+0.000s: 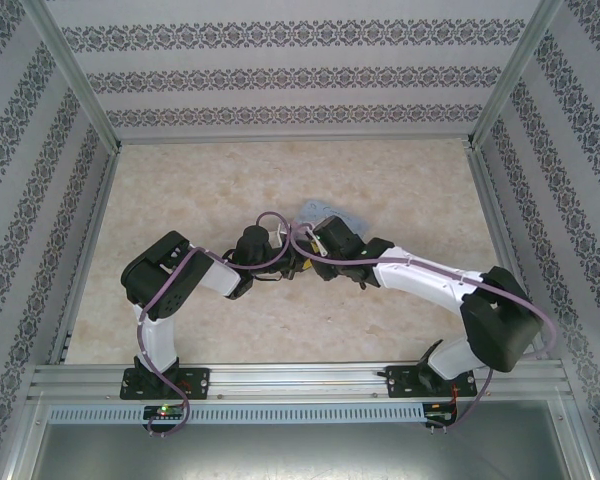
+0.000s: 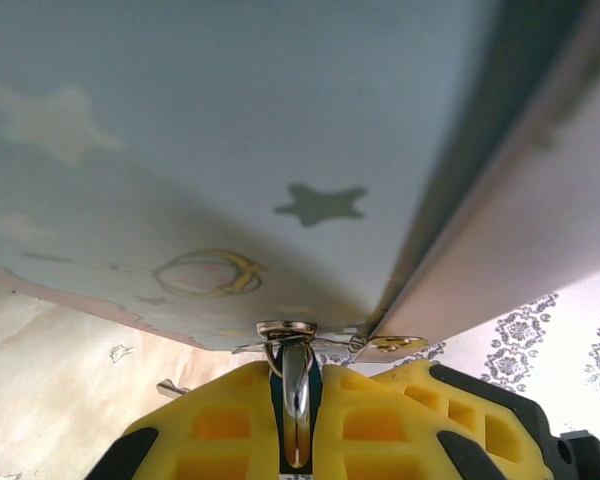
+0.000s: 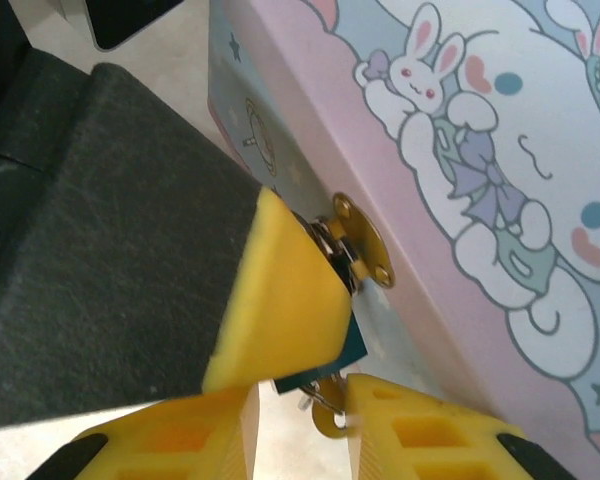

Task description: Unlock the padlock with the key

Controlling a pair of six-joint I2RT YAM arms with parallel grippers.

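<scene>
The left gripper (image 2: 296, 385) had its fingers clamped on the padlock (image 3: 342, 352), right at the hasp (image 3: 366, 246) on the box (image 3: 480, 130). The right gripper (image 3: 300, 425) sat just beside it, fingers narrowly apart; I couldn't tell whether they held anything.

The box (image 1: 327, 213) sits in the middle of the table (image 1: 280, 170), behind both grippers. The padlock (image 3: 352, 347) hangs at the clasp (image 3: 366, 246) on the box's side. It is between the left gripper (image 2: 295, 392) and the right gripper (image 3: 300, 420).

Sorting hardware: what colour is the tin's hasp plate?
Gold hasp plate, best in right wrist view.
</scene>
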